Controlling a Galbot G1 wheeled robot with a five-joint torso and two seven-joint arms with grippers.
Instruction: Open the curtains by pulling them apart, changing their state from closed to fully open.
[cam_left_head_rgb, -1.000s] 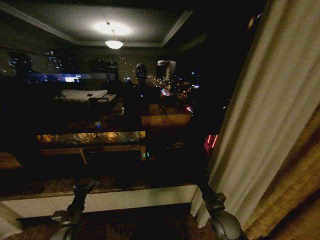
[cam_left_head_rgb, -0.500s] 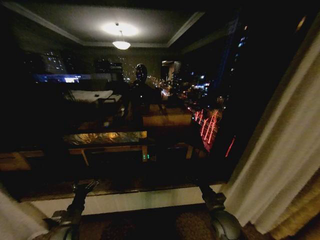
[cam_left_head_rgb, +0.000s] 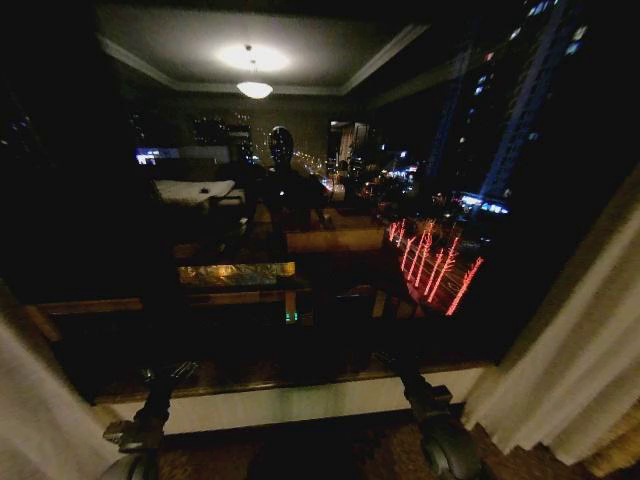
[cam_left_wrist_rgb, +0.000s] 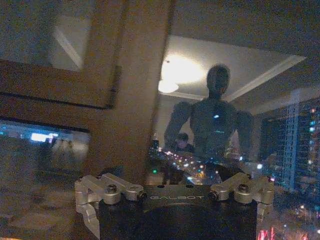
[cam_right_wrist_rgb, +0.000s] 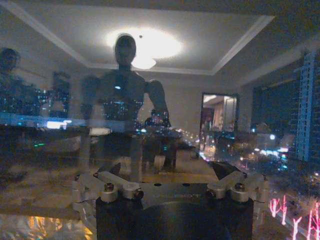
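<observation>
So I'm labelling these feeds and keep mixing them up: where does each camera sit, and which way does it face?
Head view: on the robot's head, facing forward and down at the night window between the curtains; both arms reach up from the lower edge, left gripper and right gripper.
Left wrist view: on the left wrist, facing the glass over the left gripper's base.
Right wrist view: on the right wrist, facing the glass over the right gripper's base.
Shared: all three catch the robot's reflection and the ceiling lamp.

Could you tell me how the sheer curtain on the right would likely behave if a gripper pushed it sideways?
The curtain hangs in soft vertical pleats, so it is probably floppy and would bunch rather than move as one piece. It looks thin, so likely light.
</observation>
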